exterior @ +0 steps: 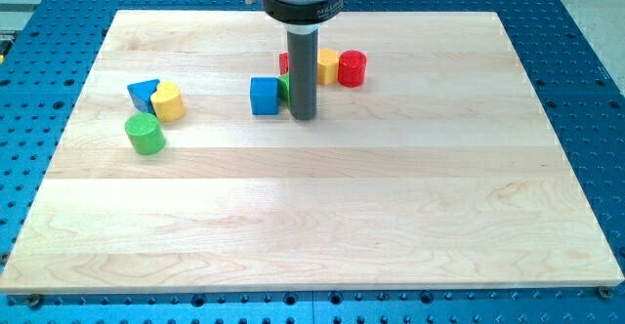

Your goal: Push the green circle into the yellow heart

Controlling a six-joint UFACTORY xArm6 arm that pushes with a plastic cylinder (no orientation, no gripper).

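Observation:
The green circle (145, 134) lies near the view's left side of the wooden board. The yellow heart (168, 101) sits just above and right of it, close but apart, touching a blue triangle (143, 94) on its left. My tip (304, 117) rests on the board near the middle top, far to the right of the green circle. It stands right beside a blue cube (264, 96), with a green block (283, 89) mostly hidden behind the rod.
A yellow block (327, 66) and a red cylinder (353, 68) sit right of the rod. A red block (284, 63) peeks out behind the rod's left. The wooden board (312, 217) lies on a blue perforated table.

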